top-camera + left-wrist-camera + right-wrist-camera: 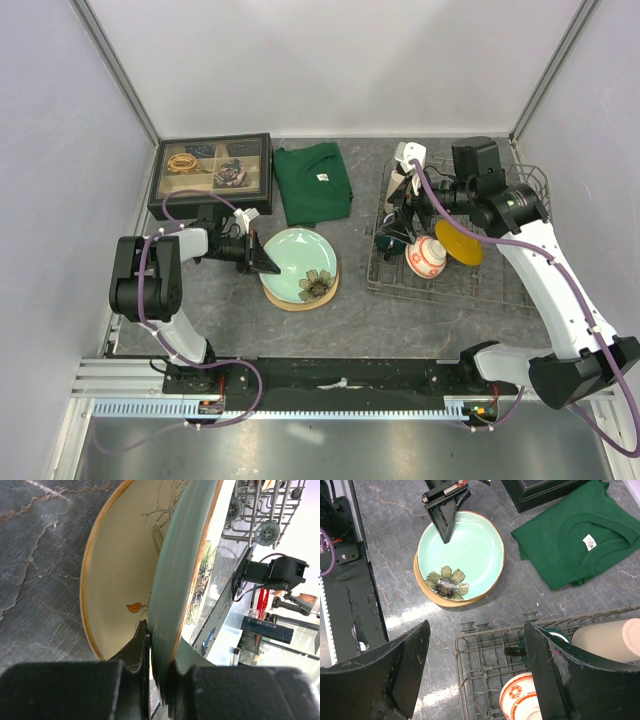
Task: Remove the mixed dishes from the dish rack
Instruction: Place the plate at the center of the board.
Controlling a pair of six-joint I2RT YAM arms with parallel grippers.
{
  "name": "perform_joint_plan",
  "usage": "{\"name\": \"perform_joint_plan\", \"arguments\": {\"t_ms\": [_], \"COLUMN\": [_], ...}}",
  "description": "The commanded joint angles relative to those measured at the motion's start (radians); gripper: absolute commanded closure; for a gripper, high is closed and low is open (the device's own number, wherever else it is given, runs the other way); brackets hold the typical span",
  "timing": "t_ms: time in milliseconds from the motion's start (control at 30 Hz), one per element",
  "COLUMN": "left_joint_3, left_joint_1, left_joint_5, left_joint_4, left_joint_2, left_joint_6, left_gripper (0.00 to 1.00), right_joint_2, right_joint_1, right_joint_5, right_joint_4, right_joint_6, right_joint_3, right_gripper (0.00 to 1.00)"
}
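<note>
The pale green floral plate [305, 262] lies on the cream plate [286, 303] on the table left of the dish rack [450, 285]. My left gripper [264, 262] is shut on the green plate's left rim; in the left wrist view its jaws [160, 645] straddle the green rim [175, 580] above the cream plate [120, 570]. My right gripper [400, 215] hangs open and empty over the rack's left end [476, 630]. The rack [485, 665] holds the dark green mug [390, 240], red-and-white bowl [427, 257], yellow plate [458, 243] and beige tumbler [610, 640].
A black compartmented tray [212, 172] stands at the back left. A folded green cloth [312, 182] lies between it and the rack. Grey walls close in the left, back and right sides.
</note>
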Motion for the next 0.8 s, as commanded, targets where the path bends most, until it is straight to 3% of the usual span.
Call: {"name": "perform_joint_plan", "arguments": {"t_ms": [0,767], "left_joint_3": [0.014,0.012], "left_joint_1": [0.006,0.006], "left_joint_5": [0.084,0.011], "left_joint_4": [0.03,0.015], "left_joint_2": [0.009,-0.089], "left_joint_6": [-0.045,-0.027], "left_gripper": [0.9,0.53], "right_joint_2": [0.008,0.003], "right_joint_1": [-0.002,0.0], "right_joint_5": [-0.009,-0.017], "right_joint_4": [0.029,0.032], "right_joint_6": [-0.015,-0.016], "right_joint_3": [0.024,0.006], "right_gripper": [0.16,0.16]}}
